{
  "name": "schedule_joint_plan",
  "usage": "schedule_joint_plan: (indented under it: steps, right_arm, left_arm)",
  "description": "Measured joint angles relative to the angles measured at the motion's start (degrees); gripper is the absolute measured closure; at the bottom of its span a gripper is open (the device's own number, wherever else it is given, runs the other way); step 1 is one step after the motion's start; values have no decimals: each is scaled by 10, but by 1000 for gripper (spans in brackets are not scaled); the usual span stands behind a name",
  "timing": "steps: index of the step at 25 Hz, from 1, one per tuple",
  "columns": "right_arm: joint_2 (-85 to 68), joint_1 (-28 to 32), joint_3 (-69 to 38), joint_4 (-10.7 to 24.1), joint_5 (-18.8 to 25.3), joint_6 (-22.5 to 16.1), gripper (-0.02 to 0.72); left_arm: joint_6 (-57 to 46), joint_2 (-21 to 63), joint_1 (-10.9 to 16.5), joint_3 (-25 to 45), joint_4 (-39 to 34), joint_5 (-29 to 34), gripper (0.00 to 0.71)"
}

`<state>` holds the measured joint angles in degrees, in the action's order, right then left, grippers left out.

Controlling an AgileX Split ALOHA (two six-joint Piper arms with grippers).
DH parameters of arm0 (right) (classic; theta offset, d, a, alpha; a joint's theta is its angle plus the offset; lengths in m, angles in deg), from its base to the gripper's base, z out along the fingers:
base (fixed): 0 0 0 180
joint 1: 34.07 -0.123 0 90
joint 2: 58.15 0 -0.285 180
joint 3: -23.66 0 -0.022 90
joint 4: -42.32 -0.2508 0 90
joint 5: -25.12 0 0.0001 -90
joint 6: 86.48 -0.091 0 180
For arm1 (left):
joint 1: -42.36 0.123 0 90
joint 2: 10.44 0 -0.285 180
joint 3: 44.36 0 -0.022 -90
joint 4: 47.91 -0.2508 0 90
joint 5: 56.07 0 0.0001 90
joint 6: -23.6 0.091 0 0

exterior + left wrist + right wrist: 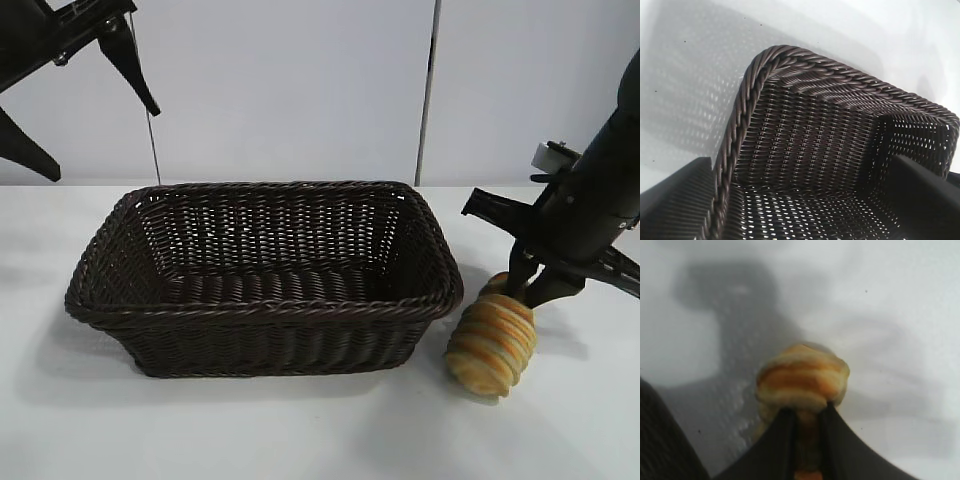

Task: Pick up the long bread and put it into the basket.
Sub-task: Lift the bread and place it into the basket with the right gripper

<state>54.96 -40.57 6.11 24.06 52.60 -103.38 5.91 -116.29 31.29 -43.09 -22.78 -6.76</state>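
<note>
Pinching long bread [490, 345] (beside basket [260, 330]): right gripper [530, 295].

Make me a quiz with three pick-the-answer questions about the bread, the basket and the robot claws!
1. Where is the long bread?
A. inside the basket
B. on the table to the right of the basket
C. behind the basket

2. What colour is the basket?
A. dark brown
B. white
C. green

3. What is the right gripper doing?
A. hanging open, far from everything
B. resting in the basket
C. pinching one end of the bread

Answers:
1. B: in the exterior view the bread sits just outside the basket's right wall.
2. A: its woven sides and braided rim are dark brown.
3. C: the right wrist view shows both fingers squeezing the loaf's end. The left gripper hangs open above the basket's far left corner.
</note>
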Motion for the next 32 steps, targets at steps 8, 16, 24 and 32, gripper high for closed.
schedule_joint_plan:
  steps: [8,16,24,32]
  right_arm:
    - [-96,55,0,23,19,2,620]
    - [-160,66,0,-2,30,21,620]
    - [-170,23,33,-113,14,122,620]
    - [-111,-73,127,-121,10,223,620]
  left_arm:
    - [0,0,0,0,0,0,34]
    - [0,0,0,0,1,0,34]
    - [0,0,0,0,1,0,34]
    - [0,0,0,0,1,2,34]
